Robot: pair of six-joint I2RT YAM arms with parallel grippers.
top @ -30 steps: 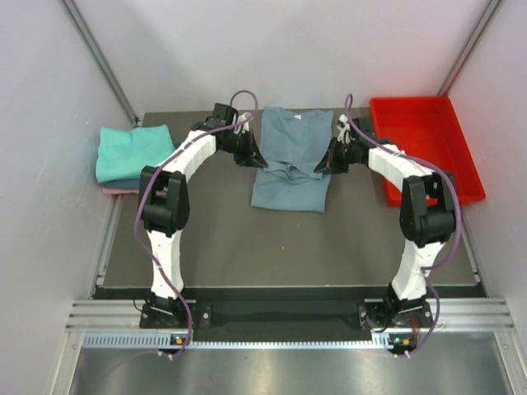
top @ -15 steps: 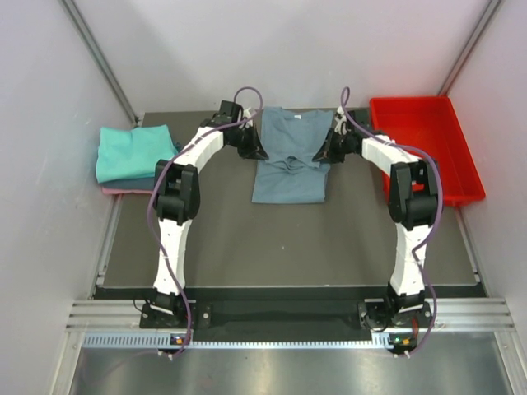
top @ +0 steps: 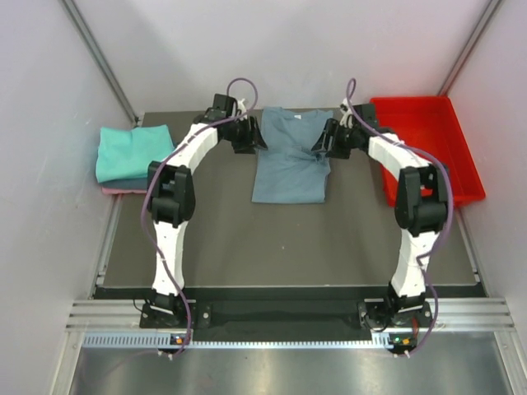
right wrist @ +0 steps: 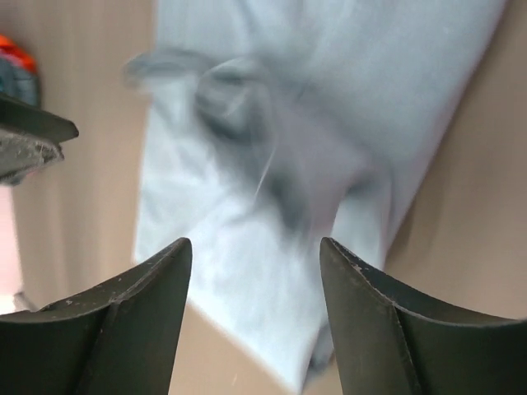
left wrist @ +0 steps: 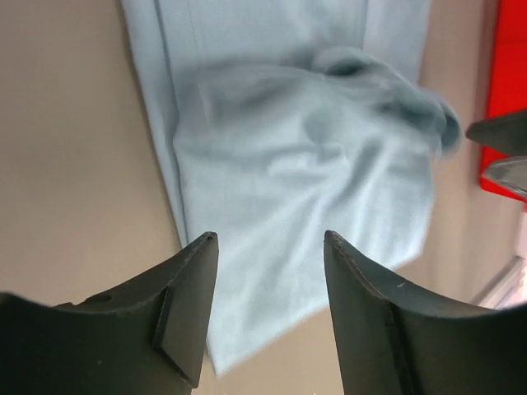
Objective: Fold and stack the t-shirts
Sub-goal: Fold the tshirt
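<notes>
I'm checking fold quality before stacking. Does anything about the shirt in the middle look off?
Yes. The grey-blue t-shirt is not lying flat: cloth bunches into a rumpled ridge near its right edge, beside the open right gripper, so the fold looks untidy.

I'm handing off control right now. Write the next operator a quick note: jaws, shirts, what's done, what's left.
Left gripper: jaws open, empty, at the left edge of the grey-blue t-shirt.
Right gripper: jaws open, empty, at its right edge.
That shirt lies at the far centre of the table, rumpled across the middle.
Done: folded stack at far left, teal on top.
Left: finish folding the grey-blue shirt, then place it on the stack.
The red tray sits at far right.
</notes>
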